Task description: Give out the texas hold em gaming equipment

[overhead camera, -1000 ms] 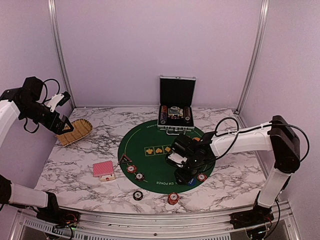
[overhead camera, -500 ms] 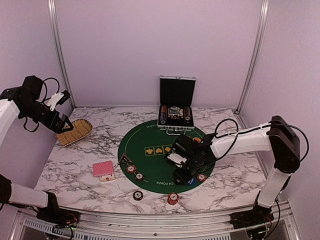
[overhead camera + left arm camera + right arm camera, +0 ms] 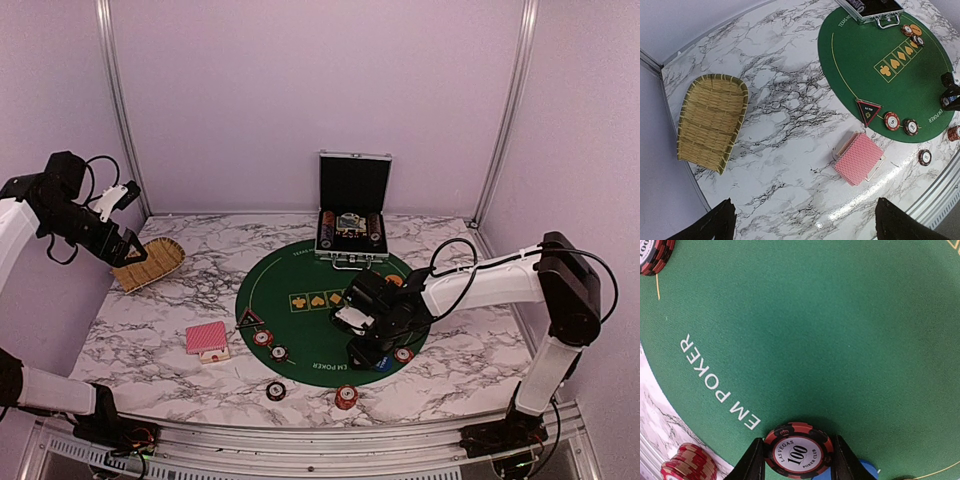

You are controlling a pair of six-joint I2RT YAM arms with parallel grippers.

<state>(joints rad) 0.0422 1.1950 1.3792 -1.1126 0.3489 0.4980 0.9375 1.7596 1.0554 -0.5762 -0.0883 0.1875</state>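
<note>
Right gripper [image 3: 799, 460]: clamped on a red-and-black "100" poker chip [image 3: 799, 449], low over the green mat [image 3: 790, 330] near its front-right edge, with a blue disc [image 3: 868, 471] just beside it.
Left gripper [image 3: 122, 247]: spread wide, holding nothing, raised above the straw basket [image 3: 710, 120].
Cards [image 3: 859, 158]: red-backed pile on the bench [image 3: 780, 100], just left of the mat.
Triangular token [image 3: 869, 110]: on the mat's left edge, two chips [image 3: 892, 120] beside it.
Chip stacks [image 3: 345, 397]: on the bench in front of the mat.
</note>
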